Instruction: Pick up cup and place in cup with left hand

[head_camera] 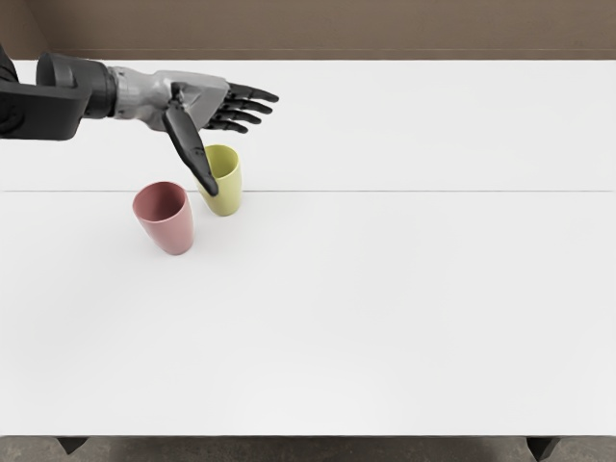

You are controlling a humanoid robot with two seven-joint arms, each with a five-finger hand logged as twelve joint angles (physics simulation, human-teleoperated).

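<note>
The left hand, grey with black fingers, comes in from the left side of the picture, near the far part of the big white table. Its hand is wide open. The four fingers point to the right with small gaps between them, and the long black thumb sticks out toward the near side of the table. It has hold of nothing. In the picture, the thumb crosses in front of a tall, round yellow-green cup. It is hard to tell if the thumb touches that cup.

A smooth, round pink cup is on the table just beside the yellow-green one, to the left and a bit nearer. Both cups stand with their open tops up. The two cups are apart, and neither one is inside the other.
</note>
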